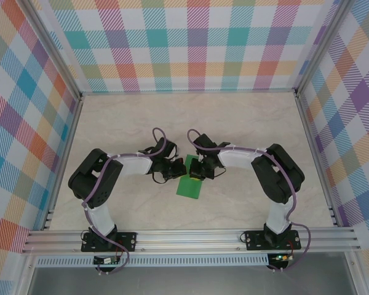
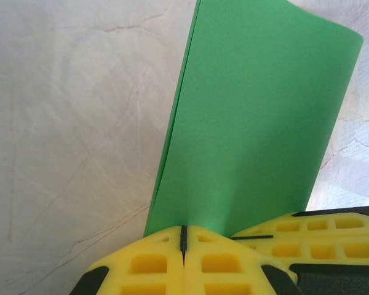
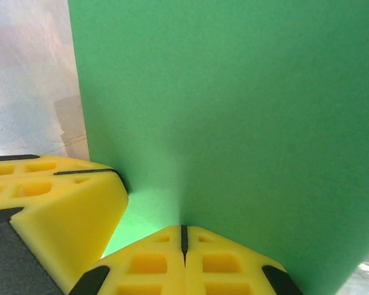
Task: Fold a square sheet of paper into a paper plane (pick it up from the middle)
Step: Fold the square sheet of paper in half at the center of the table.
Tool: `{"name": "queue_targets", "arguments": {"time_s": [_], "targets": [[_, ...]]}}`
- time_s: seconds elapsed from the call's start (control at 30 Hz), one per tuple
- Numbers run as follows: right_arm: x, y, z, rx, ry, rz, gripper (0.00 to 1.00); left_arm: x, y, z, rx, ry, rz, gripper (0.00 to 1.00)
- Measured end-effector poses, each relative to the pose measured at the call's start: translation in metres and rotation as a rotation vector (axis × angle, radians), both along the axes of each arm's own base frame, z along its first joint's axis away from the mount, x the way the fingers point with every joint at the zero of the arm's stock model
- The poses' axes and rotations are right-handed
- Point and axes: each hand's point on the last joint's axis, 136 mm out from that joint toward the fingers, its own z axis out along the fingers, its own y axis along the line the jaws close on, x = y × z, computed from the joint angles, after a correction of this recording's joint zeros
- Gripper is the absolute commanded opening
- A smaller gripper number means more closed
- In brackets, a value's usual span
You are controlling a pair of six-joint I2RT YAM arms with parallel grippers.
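We see L hand & R hand both pinched shut on smooth matte green paper sheet, doubled over; pale marble-look bench beneath.

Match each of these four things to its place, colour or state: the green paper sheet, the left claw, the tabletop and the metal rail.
Column one
1. thin bright green paper sheet
2. yellow-fingered left claw
3. smooth stone-look tabletop
4. silver metal rail

Column two
a. runs along the near edge
b. gripped from two sides, mid-table
c. cream with faint veins
d. shut, pinching paper

Pairs: 1-b, 2-d, 3-c, 4-a
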Motion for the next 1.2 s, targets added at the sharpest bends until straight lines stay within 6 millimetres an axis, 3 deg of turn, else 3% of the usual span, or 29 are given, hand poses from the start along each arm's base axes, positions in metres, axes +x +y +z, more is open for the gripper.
{"name": "queue_targets", "arguments": {"time_s": [0.37,0.8,0.93,1.1,1.2], "targets": [[-0.003,-0.010,-0.001,0.032,-0.054,0.011,0.00,0.000,0.002,-0.002,0.018,0.007,0.022,0.00],[-0.024,-0.051,0.000,0.034,-0.102,-0.021,0.02,0.001,0.003,-0.003,0.020,0.011,0.037,0.00],[-0.024,-0.065,0.016,0.005,-0.134,-0.033,0.03,0.001,0.003,-0.003,0.020,0.011,0.037,0.00],[-0.005,-0.046,0.046,0.088,-0.210,-0.009,0.02,0.000,0.002,-0.003,0.021,0.011,0.032,0.00],[0.009,-0.024,0.043,0.142,-0.206,0.022,0.02,-0.001,0.002,-0.003,0.022,0.011,0.031,0.00]]}}
